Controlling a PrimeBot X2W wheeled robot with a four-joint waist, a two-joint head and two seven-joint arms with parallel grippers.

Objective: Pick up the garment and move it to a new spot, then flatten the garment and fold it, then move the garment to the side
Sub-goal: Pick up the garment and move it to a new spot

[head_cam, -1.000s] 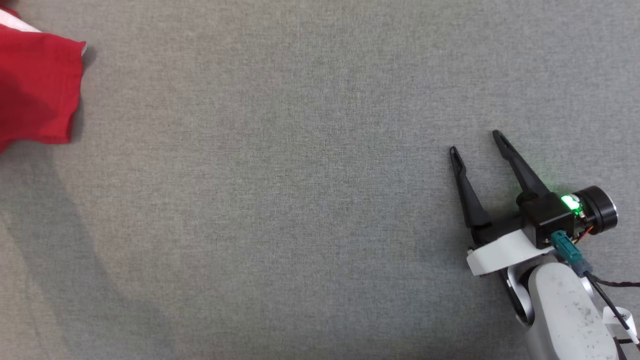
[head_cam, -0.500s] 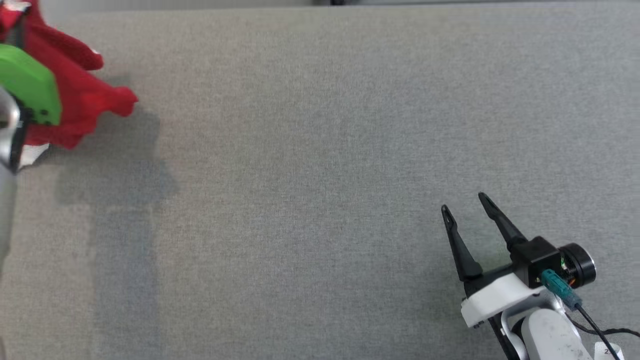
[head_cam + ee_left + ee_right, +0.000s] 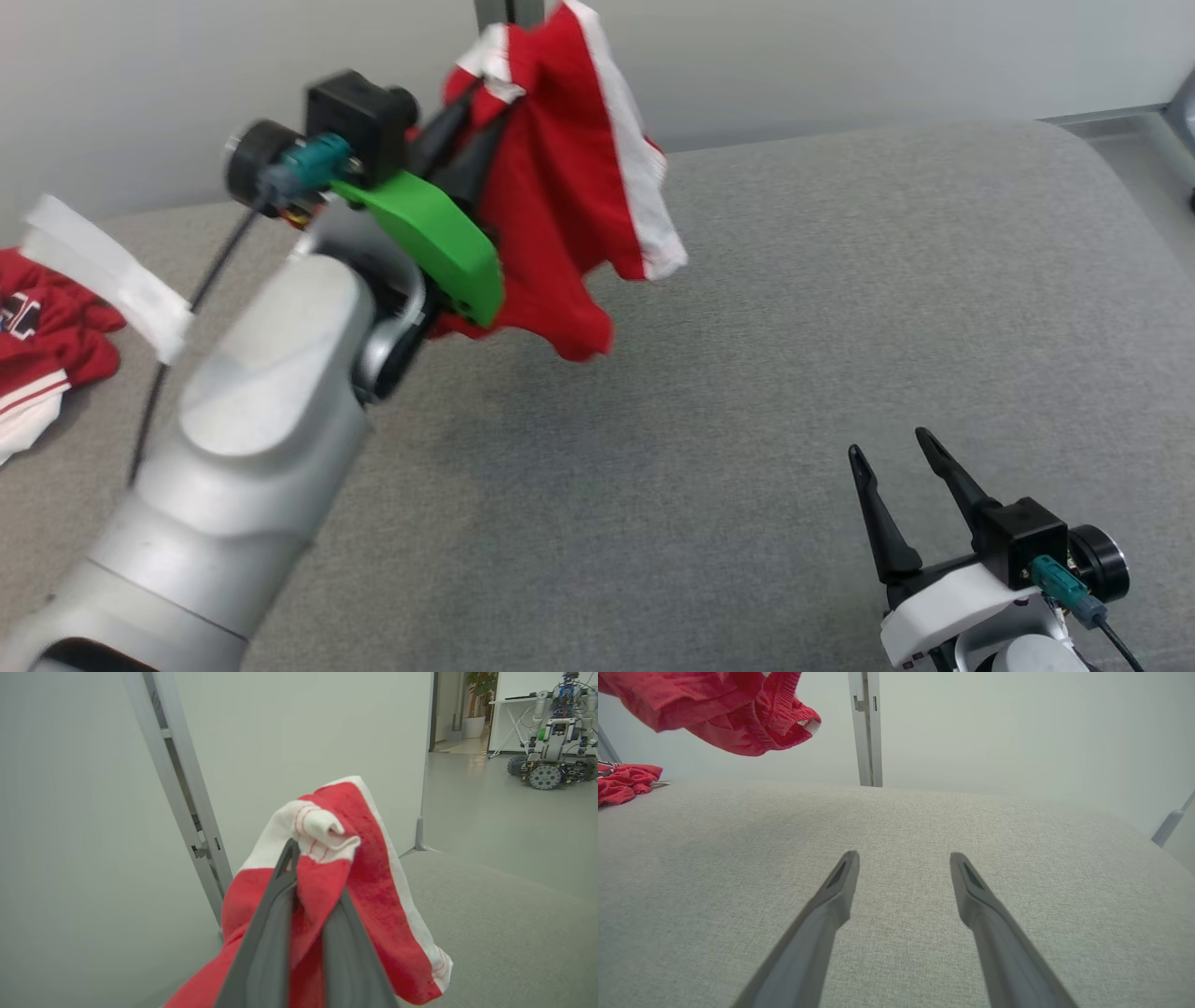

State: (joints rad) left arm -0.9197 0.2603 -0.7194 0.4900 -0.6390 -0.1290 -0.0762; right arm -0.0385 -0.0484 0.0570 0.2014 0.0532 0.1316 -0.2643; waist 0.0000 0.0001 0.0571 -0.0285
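Note:
The garment (image 3: 47, 327), a red jersey with black-and-white lettering and a white striped sleeve, lies crumpled at the far left of the grey table; it also shows as the garment (image 3: 623, 781) in the right wrist view. My left gripper (image 3: 490, 103) is raised above the table's back middle, shut on red shorts (image 3: 560, 205) with a white side band. In the left wrist view the shorts (image 3: 369, 868) drape over my left gripper (image 3: 313, 868) and hide one fingertip. Near the front right, my right gripper (image 3: 889, 444) is open and empty, low over the cloth-covered table (image 3: 904, 856).
The grey fabric table (image 3: 840, 308) ends at a pale partition wall with a grey upright post (image 3: 866, 728). Its right corner rounds off (image 3: 1102, 159). Another wheeled robot (image 3: 551, 732) stands far off in the room beyond. The hanging shorts (image 3: 724, 709) swing above the table's back middle.
The head camera has tilted up, bringing the wall and the jersey into view. My left arm has lifted the red shorts up and to the right. My right gripper stays open.

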